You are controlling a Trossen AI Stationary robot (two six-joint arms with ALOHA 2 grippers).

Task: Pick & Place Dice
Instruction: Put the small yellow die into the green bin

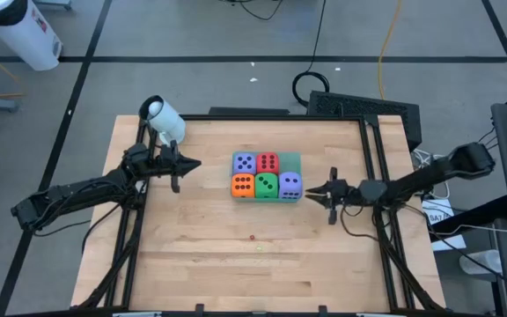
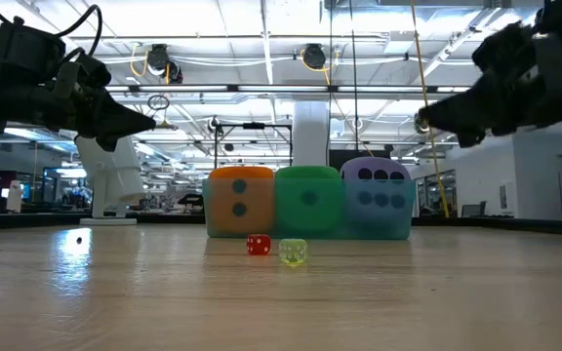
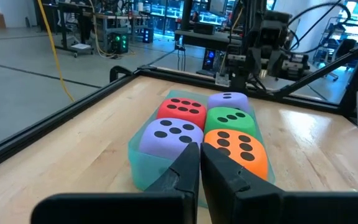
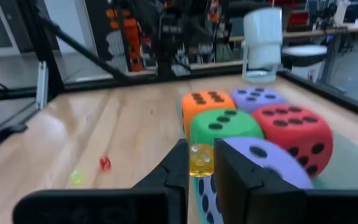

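Small yellow die (image 4: 201, 160) pinched between right gripper (image 4: 202, 167) fingers

From my station I see the light wooden desk (image 1: 201, 255) with its black metal frame, and a translucent green rectangular tray (image 3: 143, 163) lying near its middle. A white cylindrical camera (image 1: 163, 119) stands at the far left corner. Two tiny dice, one red (image 2: 259, 245) and one clear yellow-green (image 2: 294, 252), sit just beside each other on the bare wood.

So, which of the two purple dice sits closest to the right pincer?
The purple die beside the green die; the other purple die sits farther from the right pincer, beside the red die.
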